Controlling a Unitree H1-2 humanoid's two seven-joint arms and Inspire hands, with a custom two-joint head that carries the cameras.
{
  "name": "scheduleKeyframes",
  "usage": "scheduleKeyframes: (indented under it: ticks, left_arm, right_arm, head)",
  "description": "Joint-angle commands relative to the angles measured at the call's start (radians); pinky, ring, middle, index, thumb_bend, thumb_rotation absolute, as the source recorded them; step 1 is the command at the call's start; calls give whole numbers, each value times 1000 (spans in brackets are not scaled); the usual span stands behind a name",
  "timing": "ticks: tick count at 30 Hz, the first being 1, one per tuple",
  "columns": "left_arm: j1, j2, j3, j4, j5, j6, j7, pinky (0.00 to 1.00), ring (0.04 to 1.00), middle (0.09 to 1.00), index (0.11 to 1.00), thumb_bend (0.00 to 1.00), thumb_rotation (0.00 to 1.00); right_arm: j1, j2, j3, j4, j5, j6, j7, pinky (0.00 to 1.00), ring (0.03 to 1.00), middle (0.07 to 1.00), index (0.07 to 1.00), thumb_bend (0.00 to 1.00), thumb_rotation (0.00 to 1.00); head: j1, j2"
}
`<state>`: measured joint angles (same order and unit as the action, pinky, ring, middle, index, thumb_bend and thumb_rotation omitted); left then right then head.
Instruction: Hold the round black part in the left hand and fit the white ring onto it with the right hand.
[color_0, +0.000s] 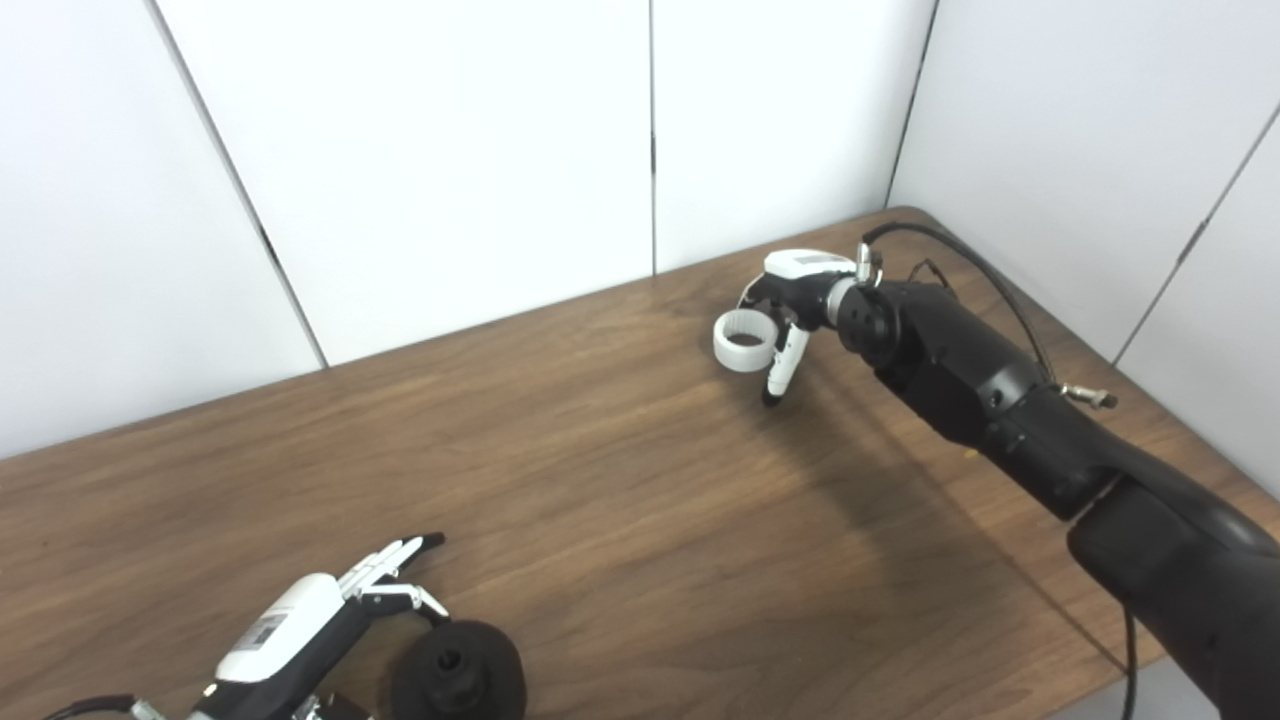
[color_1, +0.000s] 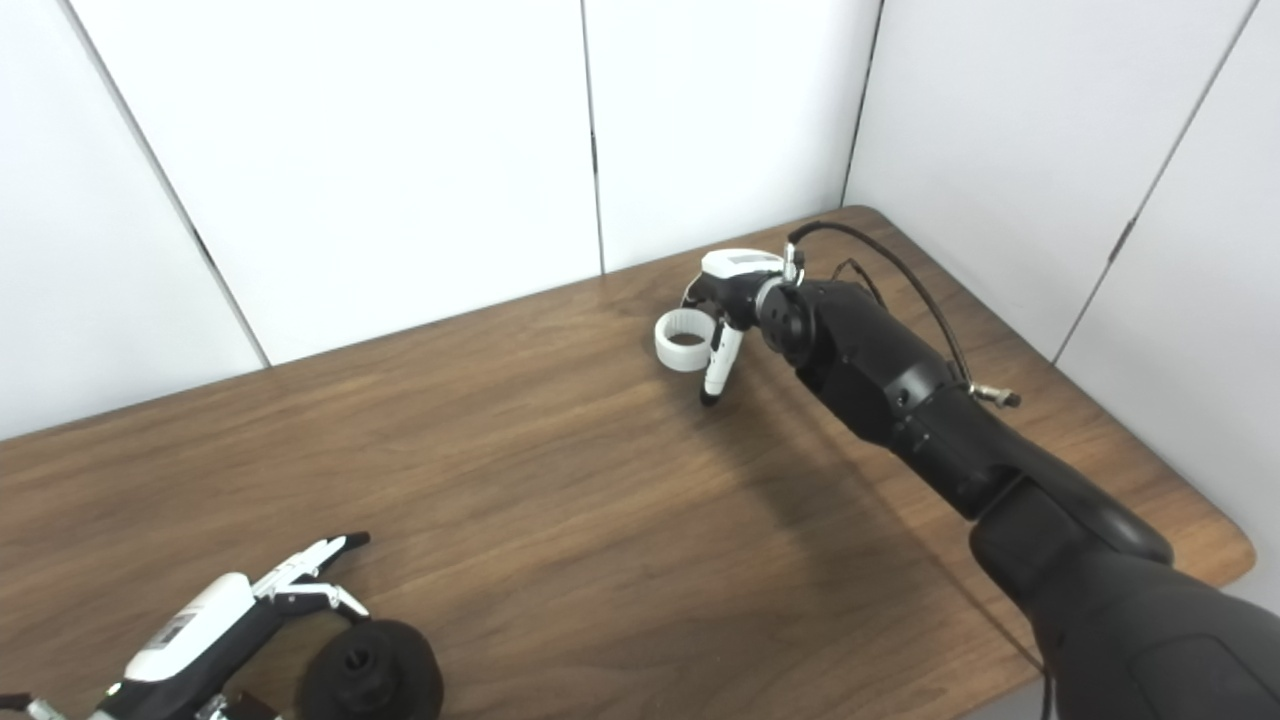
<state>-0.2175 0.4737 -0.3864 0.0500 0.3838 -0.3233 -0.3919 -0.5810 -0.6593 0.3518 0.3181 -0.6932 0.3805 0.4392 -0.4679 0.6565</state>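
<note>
reaching out to the far side of the table (color_0: 600, 450), the right hand (color_0: 800, 290) has open fingers at the white ring (color_0: 742, 340), not yet grasping it. left hand (color_0: 330, 610), fingers apart, steadies the round black part (color_0: 458, 672) near the front edge.

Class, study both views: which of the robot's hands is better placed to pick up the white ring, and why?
The right hand: its fingers are already at the white plastic ring on the far side of the wooden table. The left hand is beside the round black part, far from it.
</note>
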Motion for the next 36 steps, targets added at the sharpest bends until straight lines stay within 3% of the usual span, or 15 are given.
scheduleKeyframes:
  ticks: [1, 9, 20, 21, 23, 36]
  left_arm:
    - [29, 35, -13, 2, 17, 48, -59, 947, 1000, 993, 561, 1000, 189]
    - [33, 29, -13, -1, 20, 46, -54, 921, 1000, 996, 561, 1000, 198]
    - [37, 28, -12, -3, 17, 42, -51, 898, 1000, 991, 559, 1000, 194]
    - [37, 28, -12, -3, 18, 43, -51, 898, 1000, 991, 559, 1000, 190]
    - [35, 30, -14, -4, 22, 45, -55, 905, 1000, 995, 561, 1000, 196]
    - [31, 30, -13, -6, 19, 57, -60, 907, 1000, 990, 560, 1000, 185]
  right_arm:
    - [-29, -10, -20, -13, -3, -33, -40, 734, 860, 886, 725, 819, 187]
    - [-27, 7, -27, -11, 6, -39, -68, 727, 858, 877, 710, 808, 207]
    - [-28, 35, -35, -2, 9, -56, -105, 689, 814, 837, 619, 762, 177]
    - [-28, 37, -35, 0, 5, -58, -112, 687, 815, 836, 558, 644, 162]
    - [-28, 40, -34, 4, -1, -59, -124, 692, 809, 825, 504, 546, 144]
    - [-25, 30, -34, 15, -15, -96, -162, 725, 807, 792, 484, 519, 129]
  head:
    - [-1, 2]
    - [5, 7]
    - [11, 12]
    - [11, 12]
    - [11, 12]
    - [13, 17]
